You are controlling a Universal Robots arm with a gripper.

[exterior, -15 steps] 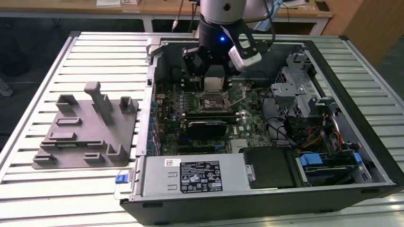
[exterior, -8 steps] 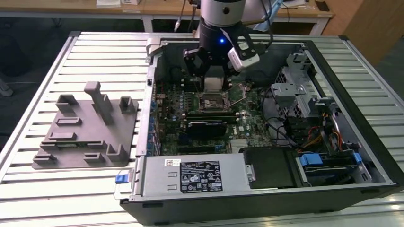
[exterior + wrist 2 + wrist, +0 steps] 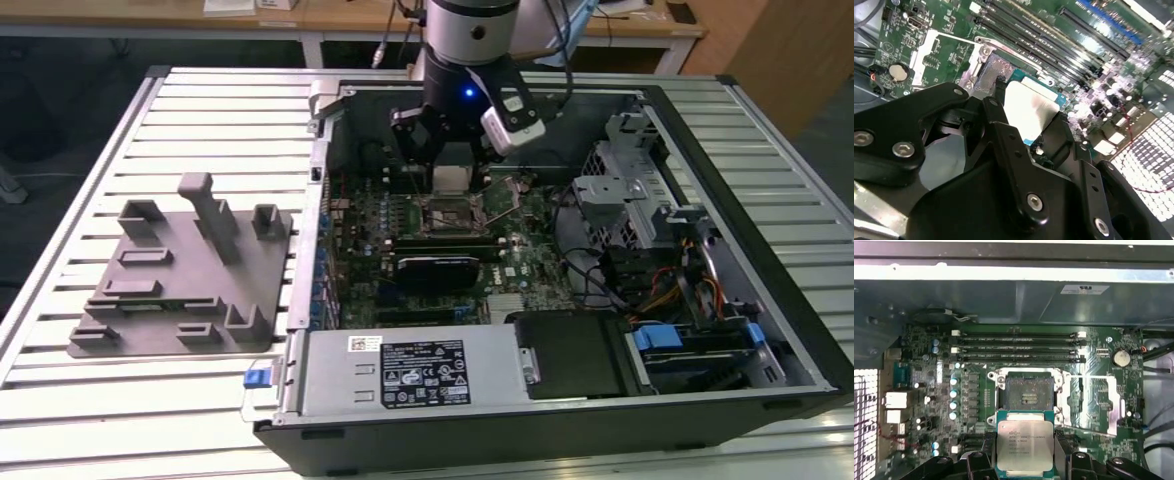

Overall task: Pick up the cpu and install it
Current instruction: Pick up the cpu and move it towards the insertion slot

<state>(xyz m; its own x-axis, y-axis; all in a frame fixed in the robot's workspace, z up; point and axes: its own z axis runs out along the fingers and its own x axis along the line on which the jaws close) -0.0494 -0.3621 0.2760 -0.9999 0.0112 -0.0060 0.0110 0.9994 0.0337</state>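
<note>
My gripper [image 3: 451, 182] is shut on the cpu [image 3: 453, 176], a flat square chip with a silver top. It hangs inside the open computer case, just above the motherboard. In the first wrist view the cpu [image 3: 1025, 444] sits between my black fingers [image 3: 985, 452], close beside the empty black socket [image 3: 1029, 392], whose metal load plate [image 3: 1094, 400] is swung open to one side. In the second wrist view the cpu [image 3: 1030, 106] is clamped by the fingers [image 3: 1004, 122] over the socket frame [image 3: 996, 70].
Memory slots [image 3: 1019, 347] run along the far side of the socket. The case wall [image 3: 320, 190], drive cage [image 3: 627, 190] and cables [image 3: 667, 290] surround the board. A grey fixture block [image 3: 187, 270] lies on the slatted table at the exterior view's left.
</note>
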